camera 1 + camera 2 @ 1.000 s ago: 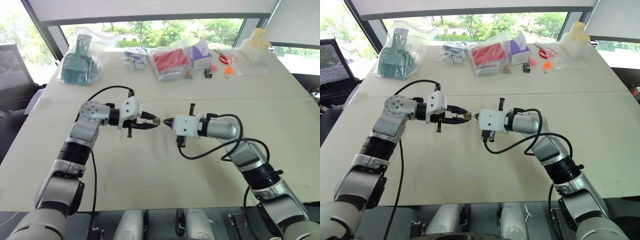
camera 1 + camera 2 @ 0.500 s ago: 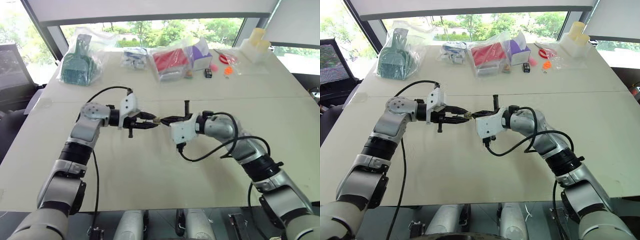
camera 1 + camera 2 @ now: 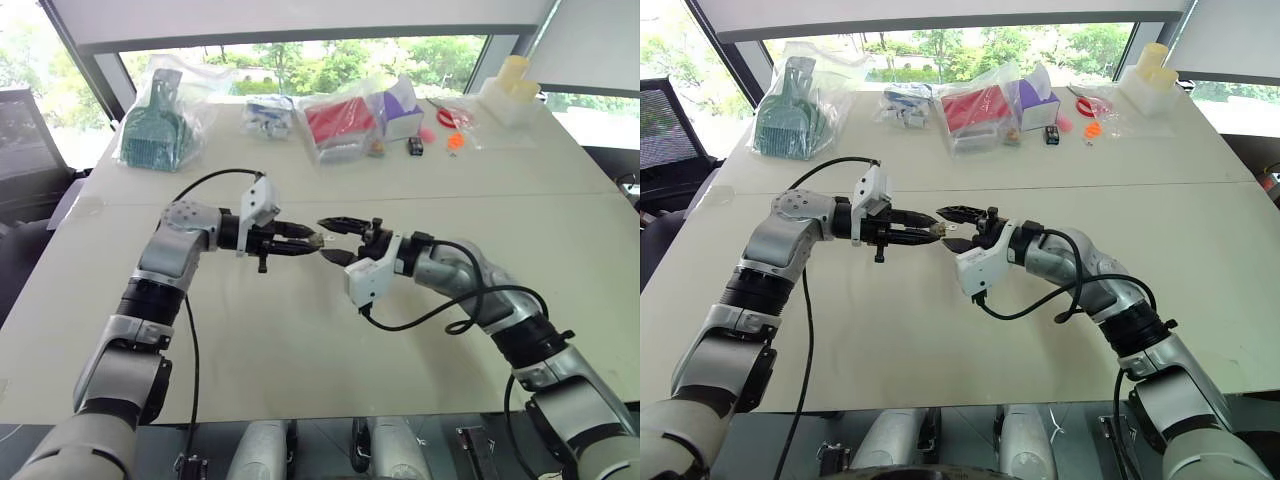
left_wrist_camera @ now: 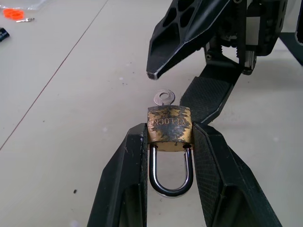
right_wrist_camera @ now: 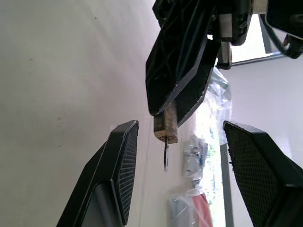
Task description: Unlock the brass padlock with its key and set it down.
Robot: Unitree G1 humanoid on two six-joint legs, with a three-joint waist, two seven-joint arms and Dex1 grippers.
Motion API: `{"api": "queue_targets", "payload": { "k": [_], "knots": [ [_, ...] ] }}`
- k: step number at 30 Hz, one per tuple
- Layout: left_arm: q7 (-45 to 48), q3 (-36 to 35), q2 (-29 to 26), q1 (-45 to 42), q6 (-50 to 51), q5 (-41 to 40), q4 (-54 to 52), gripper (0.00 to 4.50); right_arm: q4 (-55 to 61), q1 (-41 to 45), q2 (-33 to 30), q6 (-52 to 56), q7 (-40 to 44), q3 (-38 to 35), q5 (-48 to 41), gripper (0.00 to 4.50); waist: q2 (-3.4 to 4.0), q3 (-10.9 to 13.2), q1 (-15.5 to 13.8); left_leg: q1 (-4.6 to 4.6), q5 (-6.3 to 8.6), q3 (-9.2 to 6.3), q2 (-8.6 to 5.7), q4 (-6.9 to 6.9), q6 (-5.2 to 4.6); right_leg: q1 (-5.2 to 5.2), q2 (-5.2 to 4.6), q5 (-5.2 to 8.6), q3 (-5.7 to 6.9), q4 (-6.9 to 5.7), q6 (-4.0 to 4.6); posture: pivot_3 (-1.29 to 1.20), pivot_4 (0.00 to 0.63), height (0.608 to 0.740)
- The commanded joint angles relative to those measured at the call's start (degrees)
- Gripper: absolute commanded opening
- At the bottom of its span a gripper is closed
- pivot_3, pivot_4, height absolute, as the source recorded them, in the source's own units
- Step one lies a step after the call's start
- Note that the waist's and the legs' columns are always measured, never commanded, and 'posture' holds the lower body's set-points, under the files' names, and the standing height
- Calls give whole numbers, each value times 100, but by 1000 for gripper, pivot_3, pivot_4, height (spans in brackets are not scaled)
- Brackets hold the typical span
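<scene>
Brass shows between my left pincer's (image 4: 168, 156) two black fingers: the brass padlock (image 4: 169, 130) is clamped at its sides, held up above the pale surface (image 3: 300, 340) rather than resting on it. In the left wrist view the worn body sits at the fingertips with its silvery shackle looping back toward the wrist, both legs seated in the body as far as I can see. The key (image 4: 164, 98) sticks out of the far end of the padlock, only its round silvery bow visible.

My right pincer (image 3: 334, 240) faces the left one from the other side, fingers partly open with nothing gripped between them. In the right wrist view the padlock and the thin key hang in the gap between those two fingers, touching neither. From the left wrist view one right fingertip is just beyond the key's bow and the other lies beside the padlock body; I cannot tell whether that one touches it.

Both arms meet near the middle of the surface, level with each other. Along the far edge by the window lie clear bags: a green comb-like item (image 3: 155, 130), a red item (image 3: 340, 122), a purple box (image 3: 402, 108), and small orange bits (image 3: 456, 141)
</scene>
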State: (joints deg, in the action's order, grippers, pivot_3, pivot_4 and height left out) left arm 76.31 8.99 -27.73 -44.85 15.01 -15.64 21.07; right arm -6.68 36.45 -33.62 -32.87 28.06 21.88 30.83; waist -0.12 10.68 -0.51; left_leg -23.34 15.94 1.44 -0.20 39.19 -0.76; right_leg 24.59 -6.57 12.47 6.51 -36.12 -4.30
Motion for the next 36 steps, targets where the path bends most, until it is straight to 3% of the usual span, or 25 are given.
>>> {"api": "queue_targets", "payload": {
  "k": [1,4,5,7,10,11,19,21,27,32,35,36],
  "knots": [
    [-1,-193,-24,-170,105,-192,-256,759,-22,187,75,-149,-159,-65,66,2848,0,0,-4,0,0,0,0,0,0,0,0,0,0,0,0,0,150,740],
    [-36,-230,-16,-151,194,-242,-300,759,-90,238,115,-212,-163,-32,86,2848,0,0,-4,0,0,0,0,0,0,0,0,0,-1,1,0,0,150,740],
    [-49,-236,-19,-140,214,-252,-317,759,-103,256,140,-223,-168,-32,92,2615,0,0,-3,0,0,0,0,0,0,0,0,0,-1,1,0,0,150,740],
    [-61,-240,-31,-114,231,-261,-346,759,-114,283,179,-251,-180,-32,109,1946,0,0,0,0,0,1,0,0,0,0,0,0,-1,0,0,0,150,740],
    [-75,-245,-37,-93,259,-273,-366,759,-121,296,217,-311,-186,-9,151,343,0,0,3,0,0,0,0,0,0,0,0,0,-1,0,0,0,150,740],
    [-77,-245,-39,-86,270,-280,-374,759,-129,296,228,-332,-190,1,172,26,-1,0,3,1,0,2,0,0,0,0,0,0,-3,0,0,0,150,740],
    [-203,-272,-73,-84,531,-328,-406,759,-191,323,285,-282,-109,7,160,26,-1,0,3,1,0,2,0,0,0,0,0,0,-3,0,0,0,150,740],
    [-252,-343,-102,-90,663,-394,-447,1802,-215,326,280,-266,-100,-17,150,0,-1,1,6,1,0,2,0,0,0,0,0,0,-3,0,0,0,150,740],
    [-426,-586,-270,14,1020,-660,-856,4379,-263,266,275,-199,-85,-76,126,0,-2,2,16,1,0,1,1,0,0,0,0,0,-3,0,0,0,150,740],
    [-459,-937,-457,208,1682,-1223,-1383,4449,-232,190,290,-148,-88,-55,129,0,-2,2,34,1,0,1,3,0,0,0,0,0,-5,0,0,0,150,740],
    [-453,-935,-578,364,1788,-1274,-1540,3653,-220,184,299,-130,-83,-46,119,0,-2,2,27,2,-1,1,3,0,1,0,0,0,-5,0,0,0,150,740],
    [-477,-925,-592,391,1810,-1277,-1577,3201,-225,186,302,-130,-84,-46,113,0,-2,2,28,2,-1,2,2,0,1,0,0,0,-6,0,0,0,150,740]
  ]
}}
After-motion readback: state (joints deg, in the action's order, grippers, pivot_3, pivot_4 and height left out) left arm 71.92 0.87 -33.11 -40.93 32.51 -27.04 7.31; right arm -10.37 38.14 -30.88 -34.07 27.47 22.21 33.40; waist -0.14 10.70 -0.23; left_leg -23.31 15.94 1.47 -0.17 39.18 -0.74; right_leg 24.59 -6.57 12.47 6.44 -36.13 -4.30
